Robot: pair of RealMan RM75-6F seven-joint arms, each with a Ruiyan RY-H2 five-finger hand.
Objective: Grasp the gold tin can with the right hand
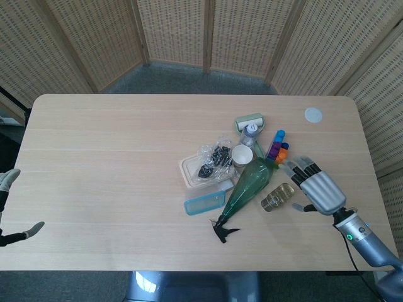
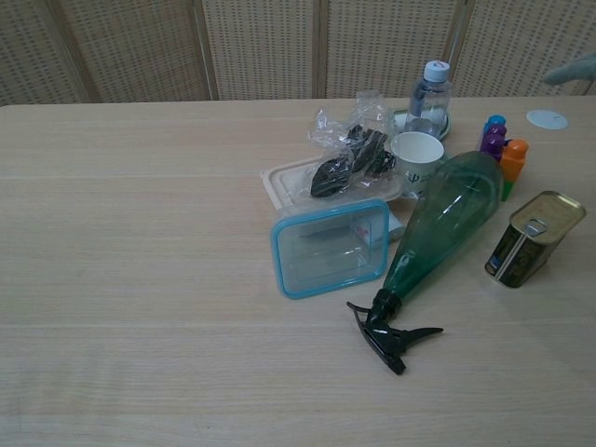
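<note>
The gold tin can (image 1: 278, 197) (image 2: 533, 238) stands upright on the table, just right of the green spray bottle (image 1: 247, 189) (image 2: 438, 229). My right hand (image 1: 313, 188) hovers open immediately right of the can, fingers spread and reaching toward the coloured bottles, not touching the can. In the chest view only a fingertip (image 2: 571, 71) shows at the top right edge. My left hand (image 1: 11, 207) shows only as fingertips at the table's far left edge, spread apart and holding nothing.
Beside the can stand coloured small bottles (image 1: 278, 148), a white paper cup (image 1: 242, 155) and a water bottle (image 1: 250, 133) on a green holder. A blue-rimmed lid (image 1: 204, 202), a clear box with a crinkled bag (image 1: 211, 161) and a white disc (image 1: 313, 114) are also there.
</note>
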